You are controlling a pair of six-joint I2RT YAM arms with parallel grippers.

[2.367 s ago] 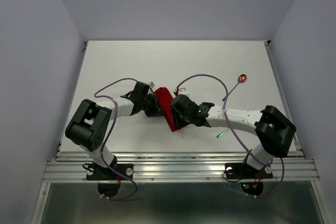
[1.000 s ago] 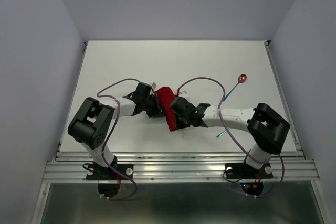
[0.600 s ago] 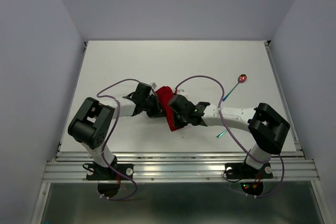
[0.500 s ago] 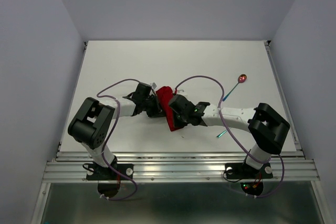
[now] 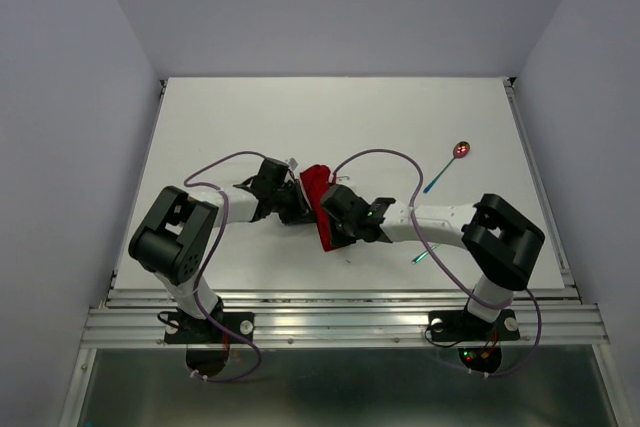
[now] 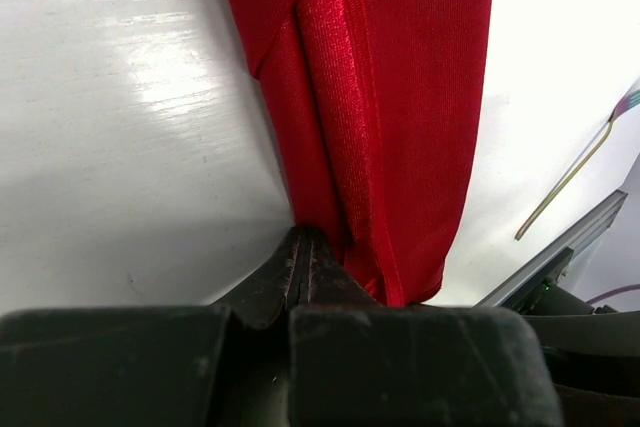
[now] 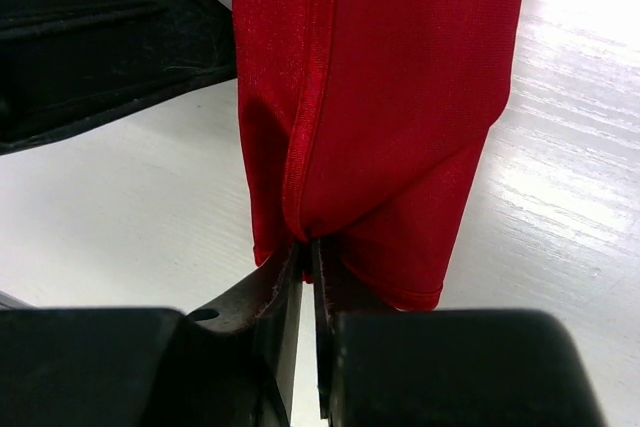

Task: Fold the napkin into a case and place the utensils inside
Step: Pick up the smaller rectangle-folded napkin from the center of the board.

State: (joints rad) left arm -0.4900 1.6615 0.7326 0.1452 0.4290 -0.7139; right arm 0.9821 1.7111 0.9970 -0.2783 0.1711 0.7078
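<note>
The folded napkin is lying mid-worktop, nearer the near edge. The left gripper is touching its edge, jaws closed. The right gripper is showing a narrow slit at the fold; cannot tell whether it grips.

High rear overview; two wrist close-ups on napkin

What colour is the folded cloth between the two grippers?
The soft cloth is plain bright red, clearest in the left wrist view.
</note>
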